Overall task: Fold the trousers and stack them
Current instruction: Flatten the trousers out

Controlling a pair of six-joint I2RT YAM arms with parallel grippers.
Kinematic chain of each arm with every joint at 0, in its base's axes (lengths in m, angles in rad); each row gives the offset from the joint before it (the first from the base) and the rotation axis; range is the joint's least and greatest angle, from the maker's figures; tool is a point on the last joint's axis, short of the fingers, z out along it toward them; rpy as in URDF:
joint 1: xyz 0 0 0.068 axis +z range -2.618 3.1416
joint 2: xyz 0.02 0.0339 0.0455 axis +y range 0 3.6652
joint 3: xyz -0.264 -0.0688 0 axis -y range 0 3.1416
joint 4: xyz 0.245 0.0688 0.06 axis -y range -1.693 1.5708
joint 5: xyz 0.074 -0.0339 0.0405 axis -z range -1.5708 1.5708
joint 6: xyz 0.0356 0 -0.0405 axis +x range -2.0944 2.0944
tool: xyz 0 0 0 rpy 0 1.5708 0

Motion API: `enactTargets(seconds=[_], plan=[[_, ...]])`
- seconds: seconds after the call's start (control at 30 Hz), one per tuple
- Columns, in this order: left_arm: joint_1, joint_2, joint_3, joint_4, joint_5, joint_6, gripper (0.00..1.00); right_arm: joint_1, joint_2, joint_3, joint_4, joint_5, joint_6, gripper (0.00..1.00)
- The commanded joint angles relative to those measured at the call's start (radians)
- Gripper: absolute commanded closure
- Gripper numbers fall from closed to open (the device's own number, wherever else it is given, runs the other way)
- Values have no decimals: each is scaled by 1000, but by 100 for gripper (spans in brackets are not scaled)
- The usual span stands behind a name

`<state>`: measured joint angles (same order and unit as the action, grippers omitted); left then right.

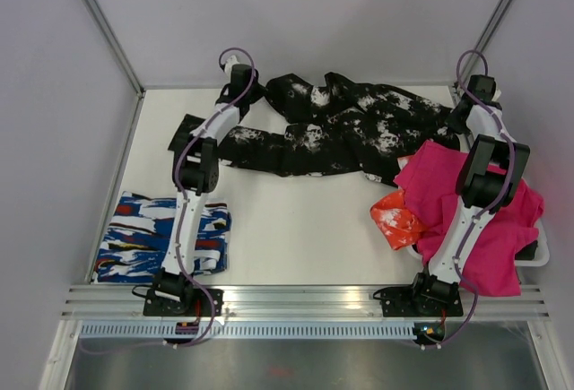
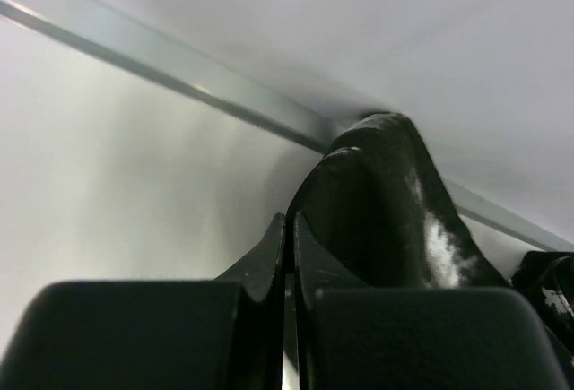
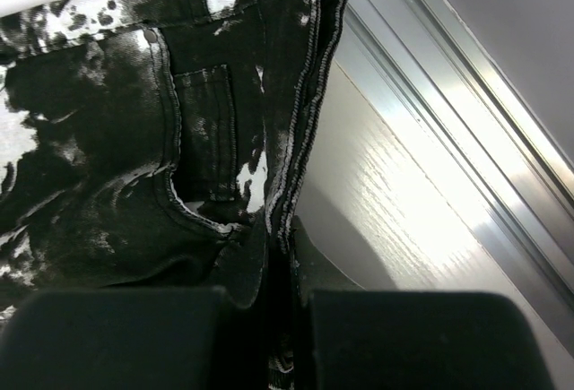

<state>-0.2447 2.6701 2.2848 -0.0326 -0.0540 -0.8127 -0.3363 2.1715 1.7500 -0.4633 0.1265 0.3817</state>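
trousers lie across the top of the frame on the tabletop, left hand and right hand each clamped on an edge: still being spread out, the left hand pulling a leg straight.

Magenta cloth seemingly covers part of the trousers.

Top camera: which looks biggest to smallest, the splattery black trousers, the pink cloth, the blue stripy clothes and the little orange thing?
1. black splatter trousers, spread widest across the table
2. magenta cloth
3. blue-white-red folded garment
4. orange cloth, partly under the magenta cloth, so only its visible part counts
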Motion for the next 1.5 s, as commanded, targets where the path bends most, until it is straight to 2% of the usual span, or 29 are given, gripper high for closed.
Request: enactTargets(seconds=[0.0,0.07,0.1,0.2,0.37,0.6,1.07,1.2,1.33,1.43,1.47], plan=[[15,-219,-63,-26,-200,271,98,23,-62,5,38,-25,26,100],[25,-297,-96,-35,-277,389,98,34,-65,6,35,-16,22,100],[28,-320,-123,-35,-368,435,98,43,-64,6,32,-13,20,100],[39,-387,-168,0,-478,599,98,60,-59,16,28,7,11,100],[59,-415,-180,-12,-484,672,98,75,-30,48,5,15,10,100],[82,-397,-186,-64,-370,581,98,111,-4,97,-15,35,-24,100],[154,-395,-186,-191,-299,417,97,112,24,141,-31,64,-41,100],[231,-395,-183,-230,-172,296,96,112,33,180,-21,108,-70,100],[243,-412,-183,-236,-138,320,96,108,31,184,-9,139,-119,100],[243,-449,-209,-222,-141,392,86,100,40,194,-9,127,-125,100],[243,-461,-240,-207,-132,412,60,99,43,197,-11,118,-125,100]])
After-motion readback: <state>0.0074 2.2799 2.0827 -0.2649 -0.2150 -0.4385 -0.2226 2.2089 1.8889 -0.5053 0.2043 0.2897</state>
